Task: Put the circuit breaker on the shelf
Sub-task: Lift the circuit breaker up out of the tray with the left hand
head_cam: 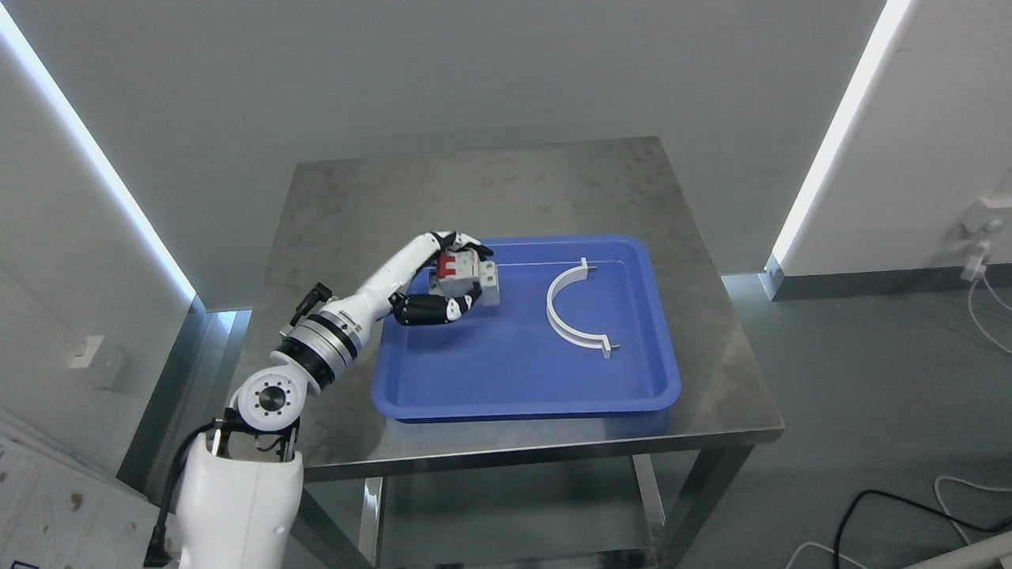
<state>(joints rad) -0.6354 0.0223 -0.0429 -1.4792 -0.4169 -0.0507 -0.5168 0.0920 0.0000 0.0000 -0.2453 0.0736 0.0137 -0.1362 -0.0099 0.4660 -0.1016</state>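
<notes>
A grey circuit breaker [484, 284] with a red switch sits at the back left of a blue tray [522, 379] on a steel table. My left hand [452, 278] reaches in from the lower left and wraps around it, fingers [468, 245] curled over its top and thumb [431, 310] under its near side. I cannot tell whether the breaker rests on the tray floor or is lifted. No shelf shows in the head view. My right arm is out of view.
A white half-ring clamp [571, 312] lies in the tray's right half. The steel table [474, 190] has bare surface behind and beside the tray. Cables [909, 506] lie on the floor at the lower right.
</notes>
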